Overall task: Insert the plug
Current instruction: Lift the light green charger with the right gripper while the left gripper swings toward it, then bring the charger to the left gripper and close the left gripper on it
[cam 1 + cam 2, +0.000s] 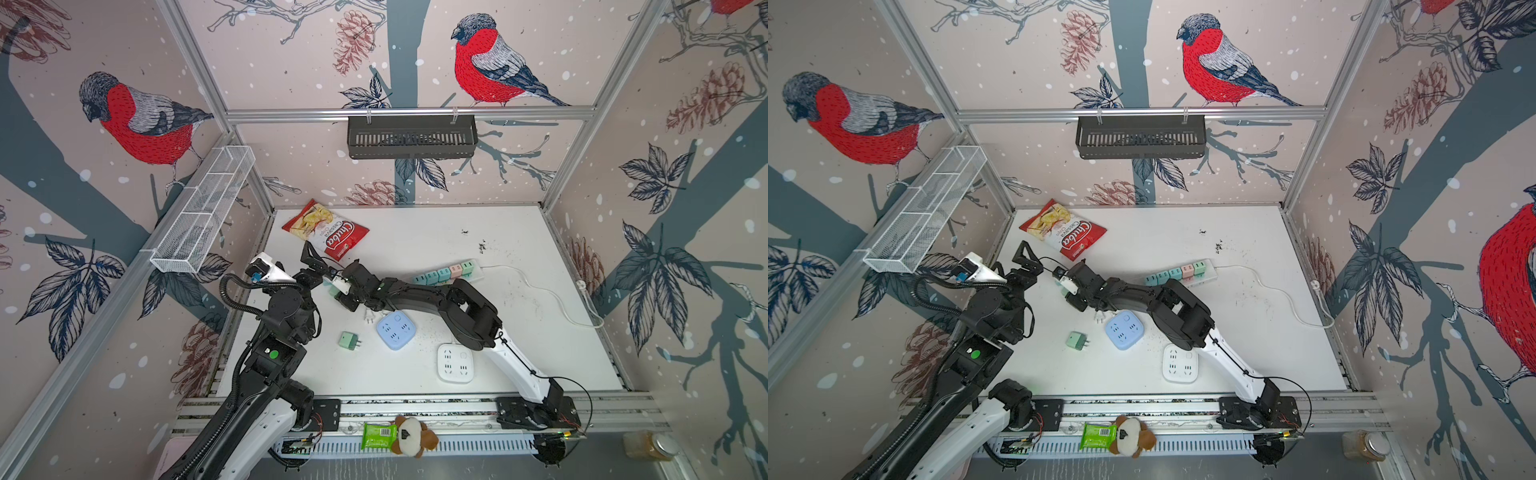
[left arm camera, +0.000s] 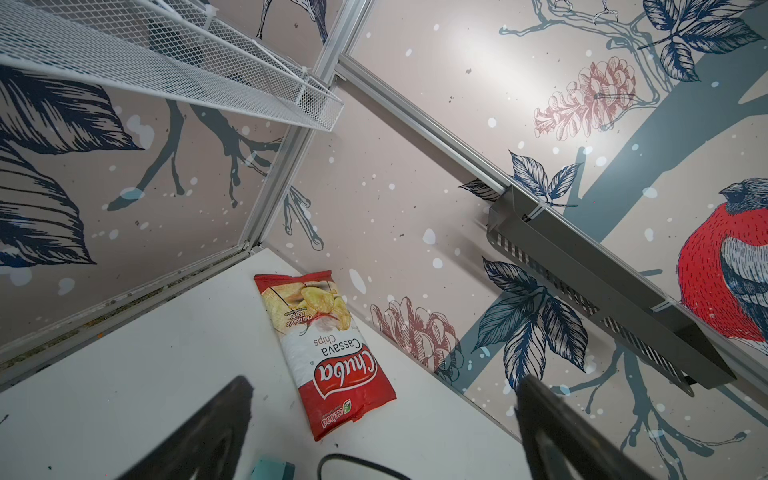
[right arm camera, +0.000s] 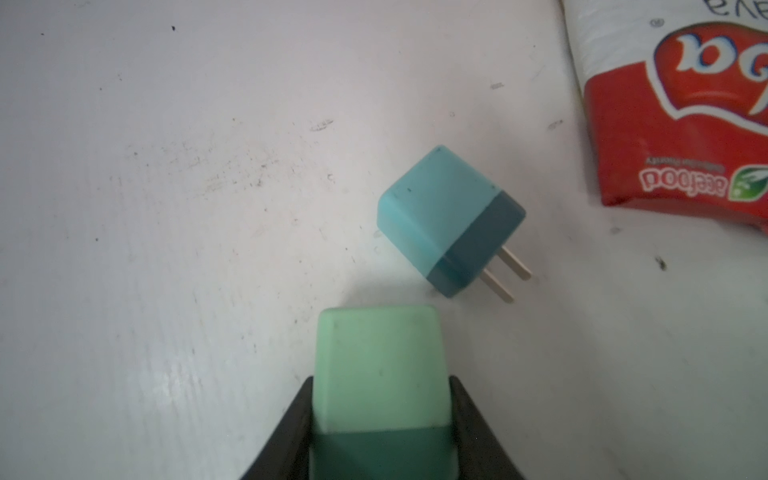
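Note:
My right gripper [image 3: 380, 382] is shut on a light green plug [image 3: 378, 353], which fills the gap between the black fingers; its prongs are hidden. Just beyond it a teal plug [image 3: 449, 216] lies on its side on the white table, two prongs showing. In both top views the right gripper [image 1: 336, 287] [image 1: 1066, 286] reaches across to the left-centre, beside the left gripper [image 1: 311, 257] [image 1: 1027, 255]. The left gripper [image 2: 384, 384] is open and holds nothing. A blue square socket [image 1: 396, 330] and a white square socket [image 1: 455, 363] lie nearer the front.
A power strip [image 1: 478, 270] carrying several coloured plugs lies at mid-right, its white cord [image 1: 552, 295] running to the right wall. Another green plug [image 1: 349, 341] lies left of the blue socket. A red chips bag [image 1: 328, 232] lies at the back left. A wire shelf [image 1: 203, 212] hangs on the left wall.

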`<state>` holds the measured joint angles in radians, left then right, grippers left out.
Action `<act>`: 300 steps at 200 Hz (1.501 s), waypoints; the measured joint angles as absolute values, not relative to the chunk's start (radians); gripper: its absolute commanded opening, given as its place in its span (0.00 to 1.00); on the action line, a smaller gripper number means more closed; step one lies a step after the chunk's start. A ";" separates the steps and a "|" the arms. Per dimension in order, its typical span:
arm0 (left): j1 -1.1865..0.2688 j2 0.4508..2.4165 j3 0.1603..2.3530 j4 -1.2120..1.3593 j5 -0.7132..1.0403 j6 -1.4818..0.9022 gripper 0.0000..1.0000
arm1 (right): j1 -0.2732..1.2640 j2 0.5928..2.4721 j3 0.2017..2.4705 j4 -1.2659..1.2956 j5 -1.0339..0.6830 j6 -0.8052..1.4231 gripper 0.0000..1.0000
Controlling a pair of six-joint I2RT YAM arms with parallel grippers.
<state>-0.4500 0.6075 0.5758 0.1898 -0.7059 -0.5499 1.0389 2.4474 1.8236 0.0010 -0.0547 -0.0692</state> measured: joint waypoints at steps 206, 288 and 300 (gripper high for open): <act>-0.450 0.865 0.677 0.234 -0.286 -0.432 0.98 | 0.888 1.448 0.602 0.846 0.140 -0.033 0.05; -0.489 1.157 0.849 0.220 0.189 -0.336 0.88 | 0.862 1.163 0.316 1.082 0.201 -0.175 0.04; -0.520 1.176 0.873 0.213 0.209 -0.318 0.88 | 0.862 1.140 0.295 1.095 0.200 -0.187 0.03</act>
<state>-0.5201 1.1759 0.8730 0.2127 0.2092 -0.3183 0.8616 1.1397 0.2951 1.0954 0.1997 -0.1871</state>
